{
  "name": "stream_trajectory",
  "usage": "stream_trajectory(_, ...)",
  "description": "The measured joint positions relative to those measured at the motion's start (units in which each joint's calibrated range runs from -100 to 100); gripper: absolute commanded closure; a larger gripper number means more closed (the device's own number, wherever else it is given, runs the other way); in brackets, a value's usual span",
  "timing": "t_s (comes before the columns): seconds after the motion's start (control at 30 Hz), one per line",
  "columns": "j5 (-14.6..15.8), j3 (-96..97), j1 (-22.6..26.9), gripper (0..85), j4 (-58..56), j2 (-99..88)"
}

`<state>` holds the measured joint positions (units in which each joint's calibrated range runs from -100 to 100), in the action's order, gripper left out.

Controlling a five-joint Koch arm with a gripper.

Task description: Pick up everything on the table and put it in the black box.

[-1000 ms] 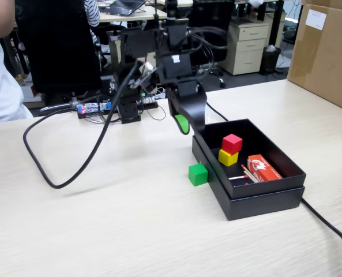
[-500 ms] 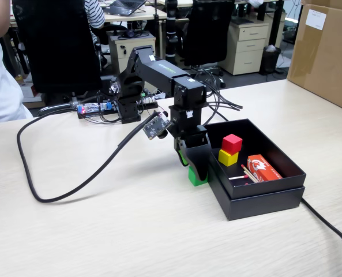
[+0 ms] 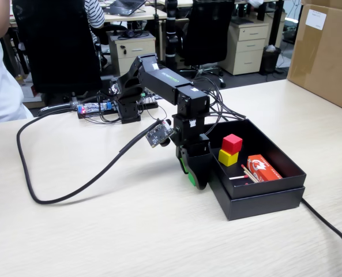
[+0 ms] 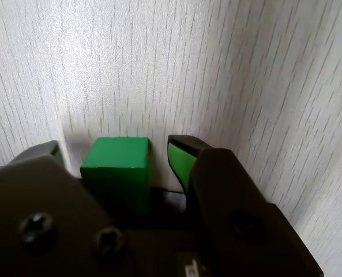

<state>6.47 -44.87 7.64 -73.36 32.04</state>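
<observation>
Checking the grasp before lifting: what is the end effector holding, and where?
Nothing yet: the green cube sits between the open end effector pads, gaps showing at both sides.

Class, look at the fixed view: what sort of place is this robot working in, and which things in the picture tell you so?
Most likely an open-plan office. Behind the pale wood table stand black office chairs and a beige drawer cabinet under further desks, and a seated person shows at the left edge.

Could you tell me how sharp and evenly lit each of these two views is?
Fixed view: evenly lit and sharp, the gripper and black box casting only soft shadows. Wrist view: the green cube is fairly sharp, the near black jaw housings blur, and pale glare washes the table at upper left.
</observation>
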Motion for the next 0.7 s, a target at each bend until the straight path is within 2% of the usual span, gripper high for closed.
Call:
stream_trajectory(0.07, 0.1, -0.6, 0.0, 76.5, 0.1, 0.1)
stream_trajectory(0.23, 1.1, -1.3, 0.0, 84.6, 0.1, 0.4)
stream_trajectory(0.5, 1.8, -0.3, -0.1, 84.6, 0.1, -4.1)
stream_trajectory(0.7, 1.6, 2.8, -1.6, 84.7, 0.0, -23.6)
